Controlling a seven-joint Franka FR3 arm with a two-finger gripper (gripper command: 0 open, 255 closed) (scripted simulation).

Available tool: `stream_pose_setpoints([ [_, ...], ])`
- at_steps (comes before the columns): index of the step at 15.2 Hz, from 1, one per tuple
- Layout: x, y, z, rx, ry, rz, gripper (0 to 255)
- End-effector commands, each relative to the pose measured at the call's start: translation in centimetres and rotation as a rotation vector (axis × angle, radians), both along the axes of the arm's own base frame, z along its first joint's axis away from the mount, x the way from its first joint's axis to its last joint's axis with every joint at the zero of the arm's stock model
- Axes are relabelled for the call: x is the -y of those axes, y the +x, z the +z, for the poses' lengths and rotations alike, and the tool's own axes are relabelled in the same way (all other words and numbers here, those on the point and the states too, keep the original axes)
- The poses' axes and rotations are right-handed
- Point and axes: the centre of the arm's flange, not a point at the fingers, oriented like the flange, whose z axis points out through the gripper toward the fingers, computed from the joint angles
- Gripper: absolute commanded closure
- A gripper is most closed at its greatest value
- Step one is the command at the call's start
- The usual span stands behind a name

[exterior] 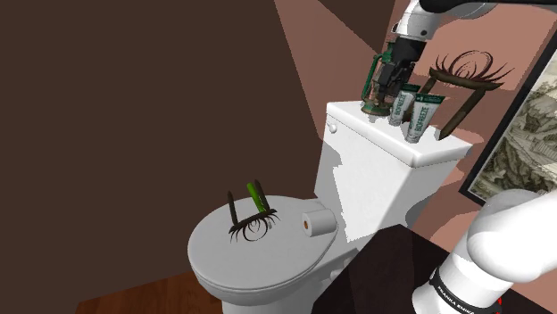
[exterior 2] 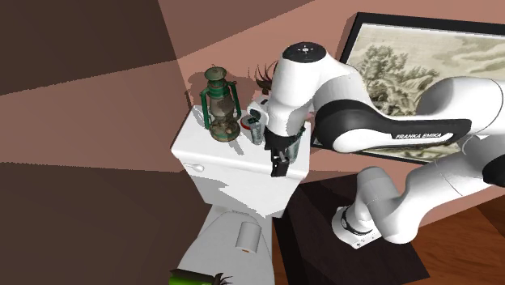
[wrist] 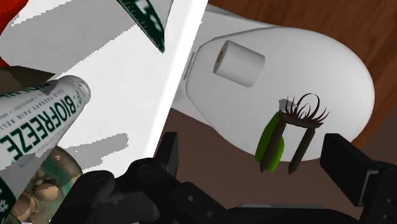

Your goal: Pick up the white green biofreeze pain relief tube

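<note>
With my gripper (wrist: 253, 151) wide open and empty, I judge the Biofreeze tube (wrist: 39, 130) light, squashy and slick, best pinched mid-body.

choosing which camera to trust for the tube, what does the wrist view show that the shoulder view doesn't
Wrist view: readable BIOFREEZE lettering on the near tube, and the hand's fingers standing apart. Shoulder view: the framed picture and the curly dark item on the tank. Both: the paper roll and the green stick on the toilet lid.
</note>
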Motion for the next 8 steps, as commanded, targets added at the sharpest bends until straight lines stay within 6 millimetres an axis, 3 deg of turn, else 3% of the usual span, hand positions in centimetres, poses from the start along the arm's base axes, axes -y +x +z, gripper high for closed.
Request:
stream_pose_setpoints([
  [1,2.1,0.6,0.5,-0.011,-0.017,0.008,0],
  [8,10.0,3.3,2.7,-0.046,-0.072,0.031,0],
])
